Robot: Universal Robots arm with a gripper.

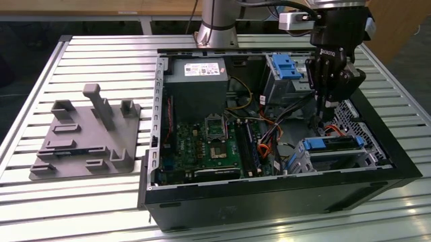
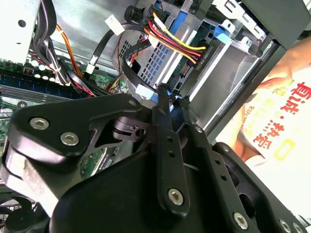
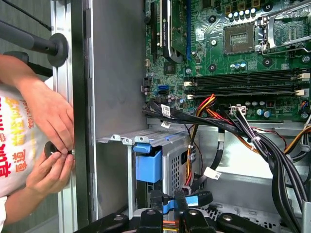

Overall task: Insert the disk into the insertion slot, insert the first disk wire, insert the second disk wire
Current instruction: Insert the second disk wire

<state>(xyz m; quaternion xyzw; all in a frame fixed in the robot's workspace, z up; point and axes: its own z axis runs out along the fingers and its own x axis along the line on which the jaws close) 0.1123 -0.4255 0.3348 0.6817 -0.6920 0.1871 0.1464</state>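
In the exterior view the gripper [image 1: 321,116] hangs inside the open computer case [image 1: 269,190], its jaws narrowed onto a blue wire plug [image 3: 195,199]. Just beside it, toward five o'clock, the disk [image 1: 336,153] lies seated in the insertion slot [image 1: 300,161], at the case's four o'clock corner.
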